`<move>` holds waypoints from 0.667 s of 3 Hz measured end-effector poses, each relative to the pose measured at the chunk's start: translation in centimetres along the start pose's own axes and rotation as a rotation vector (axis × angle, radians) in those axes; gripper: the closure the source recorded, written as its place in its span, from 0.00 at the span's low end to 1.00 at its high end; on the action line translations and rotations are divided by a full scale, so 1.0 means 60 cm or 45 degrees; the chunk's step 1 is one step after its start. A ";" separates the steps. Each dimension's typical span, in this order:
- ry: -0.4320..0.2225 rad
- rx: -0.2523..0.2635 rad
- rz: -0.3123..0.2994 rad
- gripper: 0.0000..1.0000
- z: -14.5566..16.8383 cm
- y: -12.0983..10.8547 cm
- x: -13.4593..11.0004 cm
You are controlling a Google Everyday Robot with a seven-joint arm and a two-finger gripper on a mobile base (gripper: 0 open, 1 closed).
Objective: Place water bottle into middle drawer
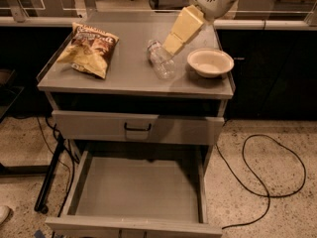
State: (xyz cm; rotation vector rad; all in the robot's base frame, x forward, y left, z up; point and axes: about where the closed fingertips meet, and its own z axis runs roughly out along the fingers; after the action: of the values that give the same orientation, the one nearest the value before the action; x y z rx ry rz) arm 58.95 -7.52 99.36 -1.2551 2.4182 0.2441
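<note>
— Looking over the table (124,81), where do we find the water bottle (162,63)?

— We see it lying on its side near the middle of the top, between the chip bag (89,48) and the bowl (210,62), just beside the bowl. It is not yet in the middle drawer (138,187), which stands pulled open low down, under the closed drawer front (99,125) with the black handle.

— And the claw (172,42)?

— It reaches down from the upper right, and in the picture its tip shows against the far end of the bottle. We cannot tell whether it is open or closed, nor whether it touches the plastic.

— How do we expect the bottle to handle?

— We judge it light, thin-walled and crinkly. It will likely give under a squeeze, and being round and smooth it may roll or skid away if we nudge it from one side.

— So where do we take hold?

— We would close across the body, square to its length and near the middle, where the label band should give some grip. At either end it could swing or slip out. We would press gently, enough to hold without crushing it, and mind the bowl close by.
</note>
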 end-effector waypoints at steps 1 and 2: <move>0.000 0.000 0.000 0.00 0.000 0.000 0.000; 0.004 -0.003 0.018 0.00 0.020 -0.013 -0.048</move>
State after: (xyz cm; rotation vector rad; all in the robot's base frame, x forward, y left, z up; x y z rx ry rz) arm 61.42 -5.43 99.52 -1.2410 2.4311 0.2492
